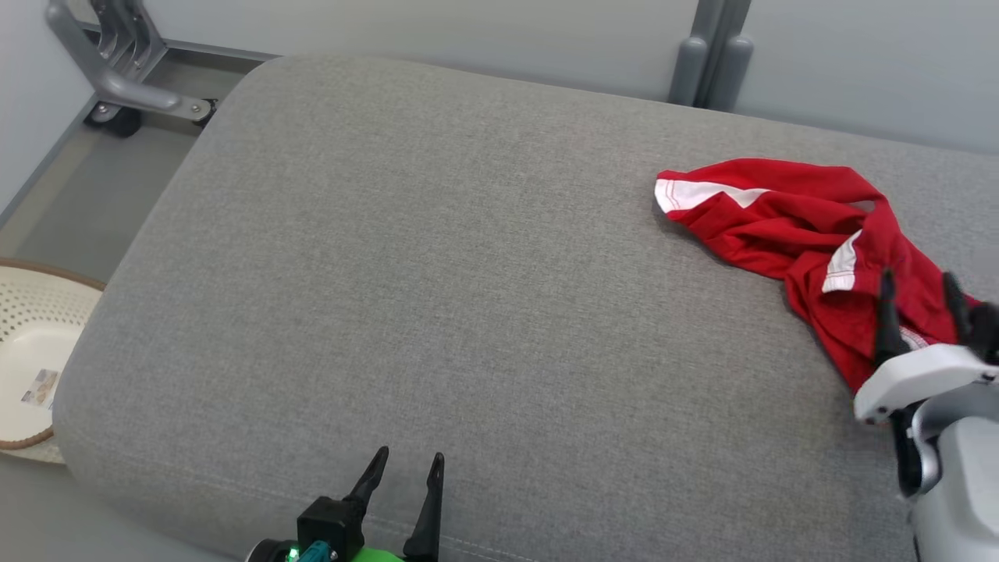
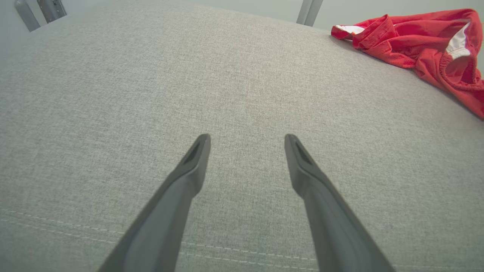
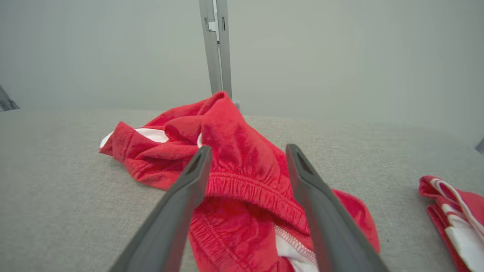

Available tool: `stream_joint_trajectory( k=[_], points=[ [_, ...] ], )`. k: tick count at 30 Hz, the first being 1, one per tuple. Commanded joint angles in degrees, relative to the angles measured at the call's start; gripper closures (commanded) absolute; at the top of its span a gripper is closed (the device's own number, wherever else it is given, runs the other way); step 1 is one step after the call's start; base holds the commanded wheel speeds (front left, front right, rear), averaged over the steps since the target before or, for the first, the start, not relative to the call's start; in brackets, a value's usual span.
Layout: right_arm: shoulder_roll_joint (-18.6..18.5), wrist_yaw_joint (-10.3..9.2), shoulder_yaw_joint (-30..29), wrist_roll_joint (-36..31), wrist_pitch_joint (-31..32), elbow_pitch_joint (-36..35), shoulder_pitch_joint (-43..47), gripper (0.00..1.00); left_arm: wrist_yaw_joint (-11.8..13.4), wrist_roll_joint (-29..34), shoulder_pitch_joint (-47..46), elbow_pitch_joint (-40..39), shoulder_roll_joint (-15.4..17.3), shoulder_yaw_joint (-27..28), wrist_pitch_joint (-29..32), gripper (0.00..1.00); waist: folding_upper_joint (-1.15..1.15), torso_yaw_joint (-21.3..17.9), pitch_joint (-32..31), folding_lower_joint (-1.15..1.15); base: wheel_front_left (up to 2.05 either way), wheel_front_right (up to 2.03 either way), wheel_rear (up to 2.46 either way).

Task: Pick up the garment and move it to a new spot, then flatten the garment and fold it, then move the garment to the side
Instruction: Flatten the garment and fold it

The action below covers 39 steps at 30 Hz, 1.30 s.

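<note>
1. A wide grey padded bench point(image 1: 406, 257) takes up most of my head view. Its middle and left are bare cloth.
2. The garment point(image 1: 788, 226) is red with white bands. It lies crumpled near the bench's far right edge, well away from the bare middle.
3. In the right wrist view, a second red and white piece point(image 3: 453, 211) lies apart from the garment, at that view's lower right.
4. A pale perforated basket point(image 1: 23, 312) sits on the floor off the bench's left end.
5. My right hand point(image 1: 917, 275) hangs over the near end of the garment. Its two fingers are spread wide and pinch nothing. In the wrist view the gathered elastic waistband point(image 3: 249, 189) runs across the gap between them. I cannot tell whether the tips touch the cloth.
6. My left hand point(image 1: 410, 454) rests low over the bench's near edge, fingers spread and empty, far from the garment.
7. I judge this to be the first step: the garment is not yet picked up.
8. Next, I think, my right hand must press down and close on the waistband. It should take enough folds that the cloth does not slip, then lift and carry it toward the bare middle.
</note>
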Motion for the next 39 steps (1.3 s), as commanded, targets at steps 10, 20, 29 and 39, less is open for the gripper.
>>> stream_joint_trajectory(
  k=[10, 20, 29, 39],
  points=[
    [-0.41, -0.08, 11.43, 11.34, -0.13, 0.50, 3.85, 0.00, 0.09, -0.56, -1.36, -0.25, 0.15, -1.20, -0.16, 0.00, 0.00, 0.06, 1.53, 0.00, 0.00, 0.00, 0.00],
    [-2.00, -0.08, 10.73, 11.80, -0.13, 6.28, -2.37, 0.00, 0.04, -0.17, -2.08, -0.39, 0.14, -1.45, -0.16, 0.00, 0.00, 4.17, 4.13, 0.00, 0.00, 0.00, 0.00],
    [-0.23, -0.08, 10.10, 11.02, -0.13, 6.93, -4.11, 1.00, 0.60, -0.53, -1.05, -0.43, 0.14, -1.25, -0.16, 0.00, 0.00, 3.95, 3.68, 0.00, 0.00, 0.00, 0.00],
    [0.51, -0.06, 26.81, 22.75, -0.13, -6.79, 10.10, 1.00, -0.17, -0.02, -0.23, -0.46, 0.15, 0.63, -0.16, 0.00, 0.00, -6.46, -0.55, 0.00, 0.00, 0.00, 0.00]
  ],
)
